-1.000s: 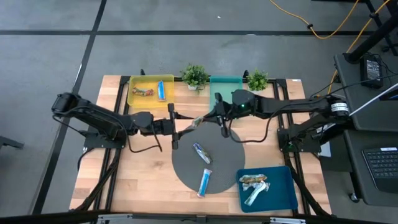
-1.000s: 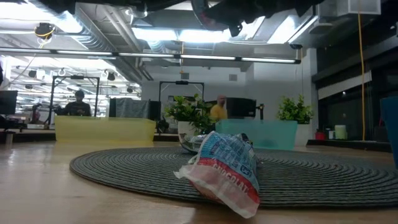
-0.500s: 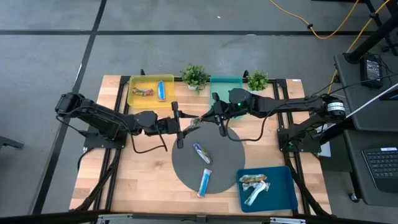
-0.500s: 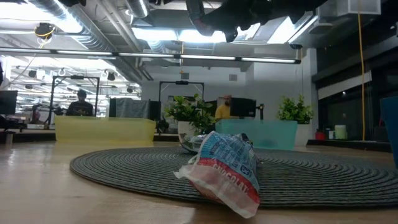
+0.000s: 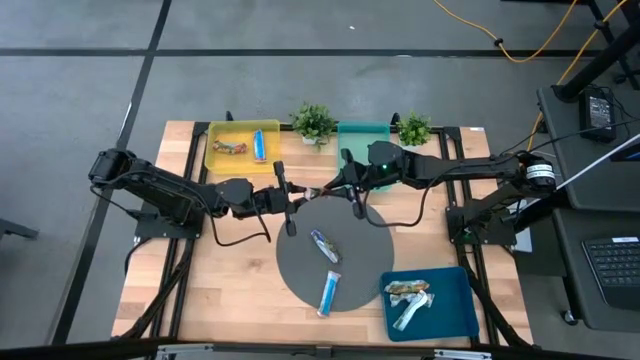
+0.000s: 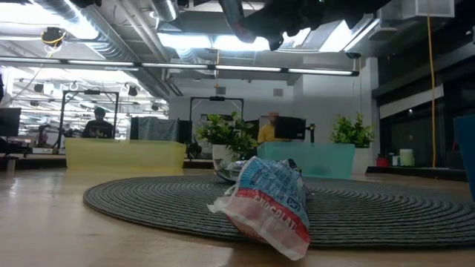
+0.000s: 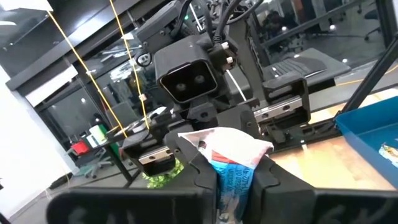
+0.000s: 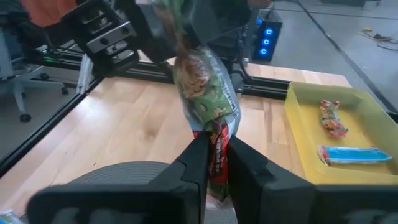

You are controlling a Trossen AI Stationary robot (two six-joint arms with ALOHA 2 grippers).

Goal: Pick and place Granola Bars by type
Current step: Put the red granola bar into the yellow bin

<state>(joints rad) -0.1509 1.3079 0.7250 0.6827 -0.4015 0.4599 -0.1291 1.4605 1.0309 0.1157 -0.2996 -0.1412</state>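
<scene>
Robotics lab or workshop, open-plan industrial space. Wooden bench [image 5: 230, 290] on a black metal frame, standing on grey floor [image 5: 300, 90] marked with dark tape lines. Yellow cable [image 5: 520, 45] trails across the floor; a side desk holds a keyboard [image 5: 612, 258]. Low view: exposed ceiling ducts [image 6: 111, 33], strip lights [image 6: 223, 68], more metal rigs [image 6: 89, 104] and monitors in the background, people seated at workstations [image 6: 95, 124]. An office chair [image 8: 18, 74] shows in the right wrist view.
</scene>
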